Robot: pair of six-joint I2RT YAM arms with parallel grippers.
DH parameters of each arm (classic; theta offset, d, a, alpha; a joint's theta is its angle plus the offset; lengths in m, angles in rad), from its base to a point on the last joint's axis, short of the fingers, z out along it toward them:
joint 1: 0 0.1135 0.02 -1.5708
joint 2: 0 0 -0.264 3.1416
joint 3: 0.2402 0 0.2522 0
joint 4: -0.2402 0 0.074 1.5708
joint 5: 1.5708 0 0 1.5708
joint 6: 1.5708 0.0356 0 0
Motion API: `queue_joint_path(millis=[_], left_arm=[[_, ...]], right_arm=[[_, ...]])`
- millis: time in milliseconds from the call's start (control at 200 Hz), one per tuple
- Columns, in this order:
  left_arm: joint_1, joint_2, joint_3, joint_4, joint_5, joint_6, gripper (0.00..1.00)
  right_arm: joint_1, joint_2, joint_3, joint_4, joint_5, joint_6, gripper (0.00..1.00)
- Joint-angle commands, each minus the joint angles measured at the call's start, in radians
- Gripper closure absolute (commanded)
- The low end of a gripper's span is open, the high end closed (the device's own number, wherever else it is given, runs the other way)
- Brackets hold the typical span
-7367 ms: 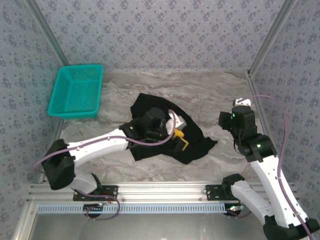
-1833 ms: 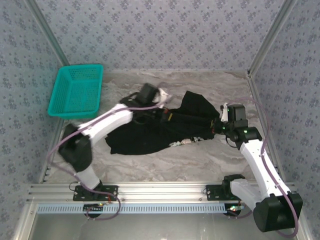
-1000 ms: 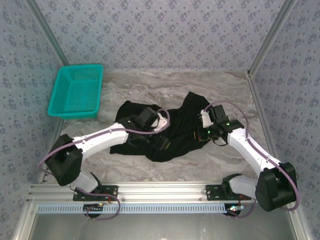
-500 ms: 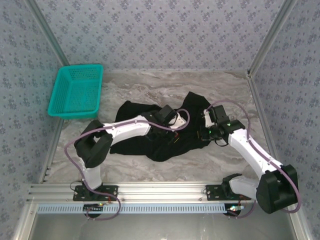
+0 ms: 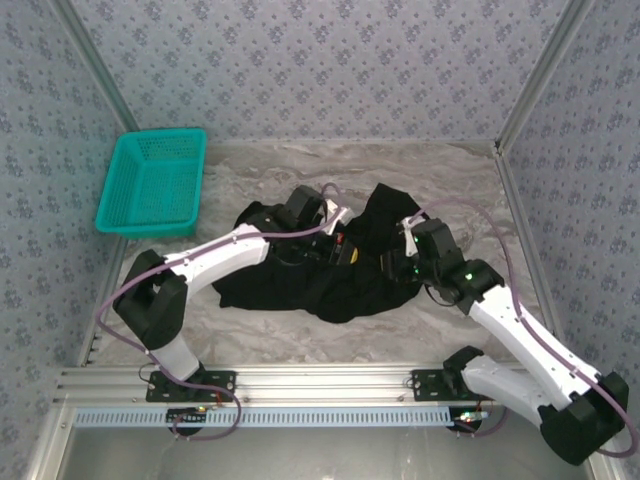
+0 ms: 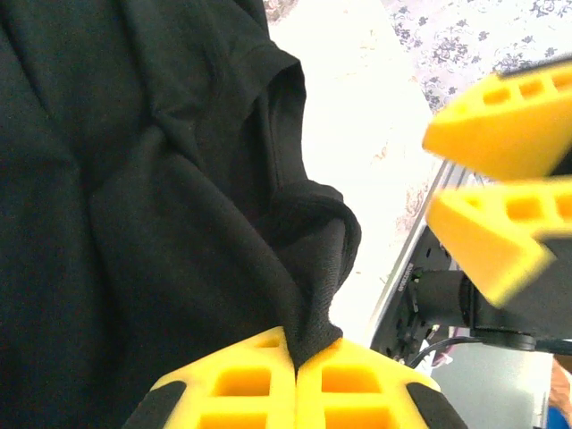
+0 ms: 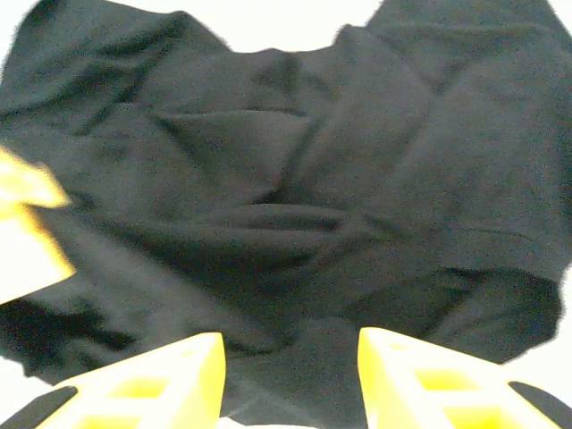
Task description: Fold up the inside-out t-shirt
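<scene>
Pinching the t-shirt (image 6: 134, 179) are the left fingers (image 6: 241, 389).

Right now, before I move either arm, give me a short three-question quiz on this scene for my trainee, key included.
1. True or false: the left gripper is shut on a pinch of the t-shirt.
2. Pick one. The right gripper is: A) shut, holding nothing; B) open, over the t-shirt; C) shut on a sleeve.
3. In the top view, where does the teal basket sit relative to the t-shirt?
Key: 1 true; 2 B; 3 to the left and farther back on the table, apart from the t-shirt.
</scene>
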Motion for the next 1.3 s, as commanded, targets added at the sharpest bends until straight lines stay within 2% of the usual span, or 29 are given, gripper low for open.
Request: queue_joint_path(millis=[0, 80, 210, 265, 440, 595, 645, 719, 834, 924, 1014, 1189, 1249, 1294], left_arm=[[0.026, -0.008, -0.004, 0.032, 0.042, -0.070, 1.00], [0.034, -0.010, -0.003, 0.036, 0.049, -0.091, 1.00], [0.046, -0.007, 0.008, 0.020, 0.059, -0.111, 1.00], [0.049, -0.007, 0.009, 0.020, 0.066, -0.119, 1.00], [0.054, -0.008, 0.017, 0.015, 0.072, -0.123, 1.00], [0.062, -0.010, 0.019, 0.008, 0.083, -0.123, 1.00], [0.066, -0.010, 0.017, 0.008, 0.082, -0.123, 1.00], [0.073, -0.008, 0.017, 0.007, 0.080, -0.127, 1.00], [0.087, -0.005, 0.019, -0.012, 0.034, -0.123, 1.00], [0.094, 0.003, 0.026, -0.030, -0.028, -0.103, 1.00], [0.099, 0.022, 0.036, -0.032, -0.085, -0.086, 1.00], [0.100, 0.067, 0.070, -0.008, -0.114, -0.073, 1.00], [0.100, 0.079, 0.082, -0.009, -0.120, -0.069, 1.00], [0.101, 0.085, 0.088, -0.011, -0.112, -0.069, 1.00]], right_arm=[[0.091, 0.021, -0.098, 0.142, -0.138, 0.080, 0.63], [0.188, 0.062, -0.144, 0.244, -0.094, 0.124, 0.68], [0.293, 0.140, -0.147, 0.302, 0.093, 0.160, 0.68], [0.314, 0.181, -0.134, 0.303, 0.166, 0.178, 0.68], [0.371, 0.318, -0.087, 0.282, 0.435, 0.208, 0.53], [0.375, 0.396, -0.084, 0.365, 0.486, 0.195, 0.52], [0.373, 0.406, -0.085, 0.395, 0.509, 0.190, 0.56], [0.368, 0.399, -0.075, 0.414, 0.532, 0.170, 0.70], [0.340, 0.303, -0.087, 0.396, 0.438, 0.132, 0.91], [0.277, 0.163, -0.126, 0.381, 0.230, 0.112, 0.99], [0.172, 0.032, -0.156, 0.345, -0.031, 0.097, 1.00], [-0.027, -0.096, -0.185, 0.318, -0.393, 0.127, 1.00], [-0.072, -0.090, -0.189, 0.322, -0.448, 0.141, 1.00], [-0.055, -0.071, -0.190, 0.316, -0.398, 0.138, 1.00]])
